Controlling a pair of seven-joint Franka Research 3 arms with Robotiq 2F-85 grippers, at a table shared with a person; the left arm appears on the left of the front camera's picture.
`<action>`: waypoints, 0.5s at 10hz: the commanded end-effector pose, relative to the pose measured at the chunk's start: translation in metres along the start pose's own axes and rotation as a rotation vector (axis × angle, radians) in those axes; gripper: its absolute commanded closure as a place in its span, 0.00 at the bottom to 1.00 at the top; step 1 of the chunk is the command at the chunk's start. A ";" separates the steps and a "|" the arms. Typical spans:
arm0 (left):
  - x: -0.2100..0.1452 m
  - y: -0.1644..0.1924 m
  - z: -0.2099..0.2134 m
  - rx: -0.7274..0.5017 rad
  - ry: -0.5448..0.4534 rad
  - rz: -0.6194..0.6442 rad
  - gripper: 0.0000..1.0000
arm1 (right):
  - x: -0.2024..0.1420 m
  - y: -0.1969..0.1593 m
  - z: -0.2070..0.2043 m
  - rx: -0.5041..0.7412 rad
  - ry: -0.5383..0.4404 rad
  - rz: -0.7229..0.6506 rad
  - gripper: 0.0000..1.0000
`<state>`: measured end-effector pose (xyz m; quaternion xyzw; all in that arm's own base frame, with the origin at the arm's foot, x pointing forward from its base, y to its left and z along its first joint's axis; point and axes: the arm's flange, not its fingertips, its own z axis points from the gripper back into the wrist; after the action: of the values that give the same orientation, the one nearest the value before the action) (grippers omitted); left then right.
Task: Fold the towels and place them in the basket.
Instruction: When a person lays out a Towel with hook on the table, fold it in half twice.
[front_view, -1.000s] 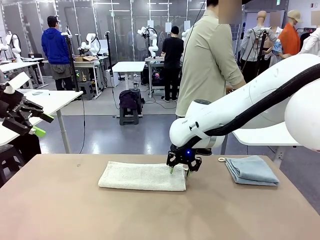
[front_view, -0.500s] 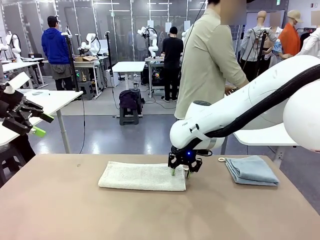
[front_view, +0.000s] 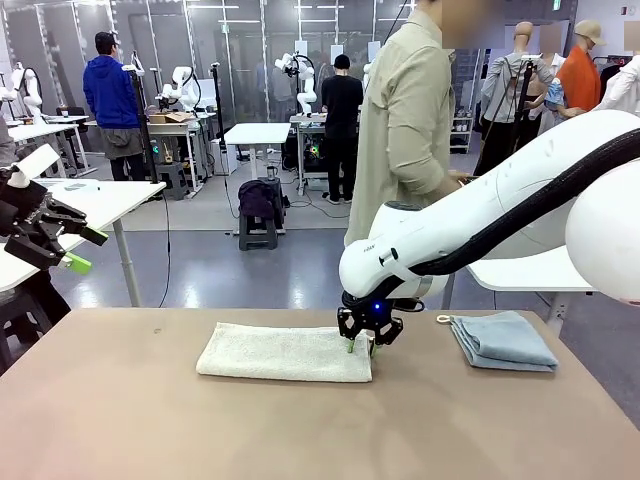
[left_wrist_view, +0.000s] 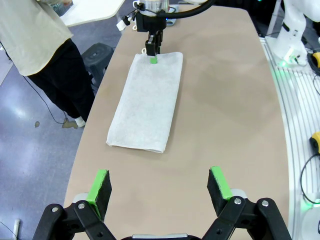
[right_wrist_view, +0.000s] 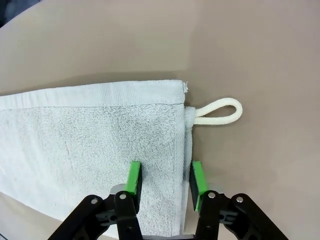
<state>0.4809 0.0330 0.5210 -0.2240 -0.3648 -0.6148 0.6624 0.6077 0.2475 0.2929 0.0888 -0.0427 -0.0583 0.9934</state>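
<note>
The cream towel (right_wrist_view: 90, 130) lies flat and folded lengthwise on the table (front_view: 150, 420), its short hemmed edge sitting between the right gripper (right_wrist_view: 163, 181)'s jaws, one pad on the terry just inside the hem, the other just beyond it at the edge. Those jaws are partly closed around that edge; whether they have actually pinched the cloth I cannot tell. The towel's loop (right_wrist_view: 218, 111) lies ahead of the jaws and a little to the outer side, free of them. A folded blue-grey towel (front_view: 503, 341) rests well off to the right gripper's outer side.

The left gripper (left_wrist_view: 160, 189) hangs high, jaws spread wide and empty, the cream towel well ahead of them.

The risk, as I judge it: the pads bite only the top layer or slide off the hem, so a lift peels the fold open.
</note>
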 end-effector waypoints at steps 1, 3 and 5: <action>0.001 -0.001 0.001 -0.003 -0.002 -0.008 0.02 | 0.005 0.009 -0.005 -0.058 -0.008 -0.036 0.52; 0.001 -0.001 0.001 -0.003 -0.002 -0.008 0.02 | 0.004 0.010 -0.005 -0.075 -0.004 -0.042 0.52; 0.001 -0.001 0.001 -0.003 -0.002 -0.008 0.02 | 0.004 0.009 -0.006 -0.082 0.002 -0.042 0.52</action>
<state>0.4809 0.0330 0.5210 -0.2240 -0.3648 -0.6148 0.6624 0.6091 0.2520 0.2931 0.0728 -0.0400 -0.0637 0.9945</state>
